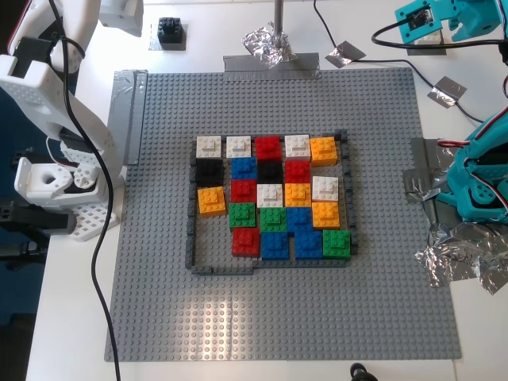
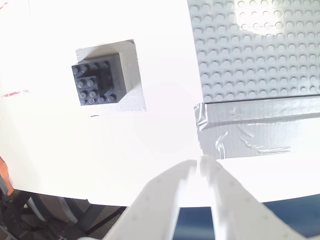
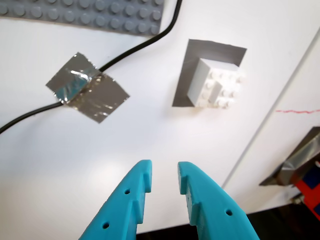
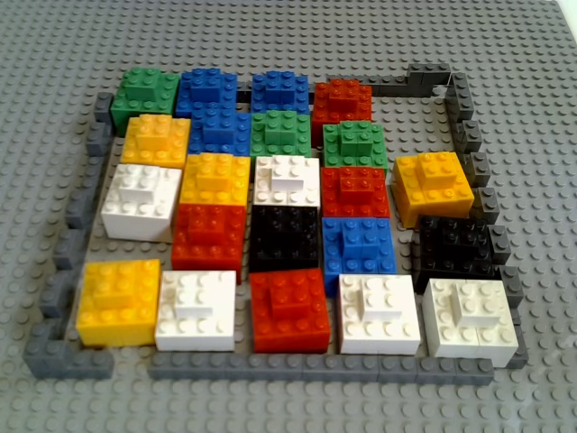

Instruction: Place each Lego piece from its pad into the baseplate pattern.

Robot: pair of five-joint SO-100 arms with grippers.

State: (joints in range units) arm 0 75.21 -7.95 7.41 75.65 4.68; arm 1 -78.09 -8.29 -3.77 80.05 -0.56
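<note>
A black Lego piece (image 2: 97, 80) (image 1: 169, 30) sits on its grey pad (image 2: 131, 85) at the back of the exterior view's left. My second gripper (image 2: 200, 167), white, hovers short of it with fingertips together and nothing held. A white Lego piece (image 3: 215, 82) rests on a grey pad (image 3: 210, 50); my first gripper (image 3: 164, 175), teal, hangs apart from it, slightly open and empty. The white piece is partly hidden in the exterior view. The baseplate pattern (image 1: 344, 198) (image 4: 270, 365) is a dark grey frame holding red, blue, green, orange, white and black bricks, with a few bare cells (image 1: 210, 238).
The big grey baseplate (image 1: 278, 317) (image 2: 255, 50) (image 3: 85, 12) is taped at its edges (image 1: 131, 111) (image 2: 255, 125). Crumpled foil lumps (image 1: 270, 44) (image 1: 460, 262) and a metal pole (image 1: 279, 16) stand beside it. Foil tape (image 3: 87, 95) (image 1: 345, 53) pins a black cable.
</note>
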